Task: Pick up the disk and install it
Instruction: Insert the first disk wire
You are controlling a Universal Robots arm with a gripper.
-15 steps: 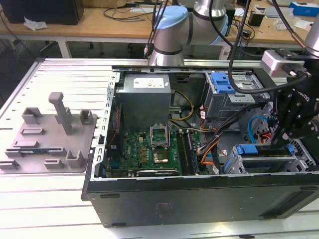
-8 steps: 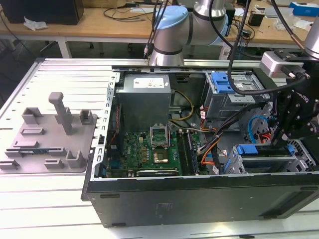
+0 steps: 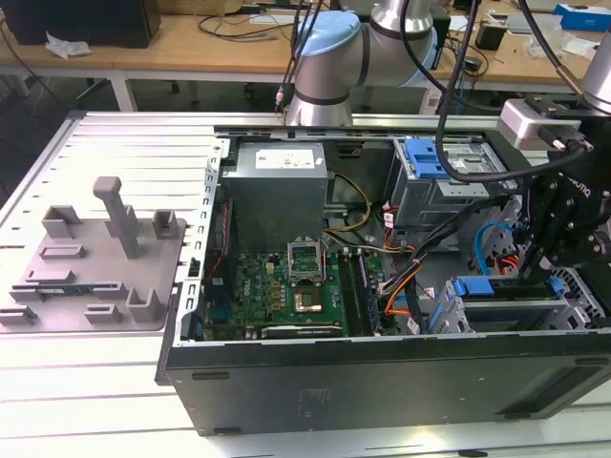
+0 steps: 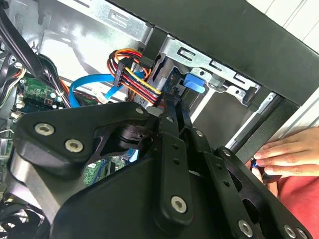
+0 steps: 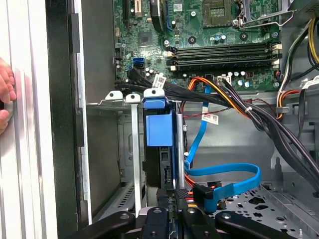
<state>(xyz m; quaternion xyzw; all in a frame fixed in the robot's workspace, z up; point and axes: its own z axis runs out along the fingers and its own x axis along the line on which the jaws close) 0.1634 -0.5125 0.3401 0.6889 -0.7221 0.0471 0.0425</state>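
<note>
Even indoor light, soft shadows, slight blur.

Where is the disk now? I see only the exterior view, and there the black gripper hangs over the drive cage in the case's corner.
Observer: In the first wrist view the disk stands on edge in a slot of the drive cage. The gripper is close to the end away from its blue handle.
Operator: Is anything near the case?
Observer: Yes. In both wrist views a person's hand lies just outside the case wall, next to the cage.
Operator: And the cables there?
Observer: In the first wrist view a blue flat cable loops over the case floor beside the cage, and its plug lies near the gripper.
</note>
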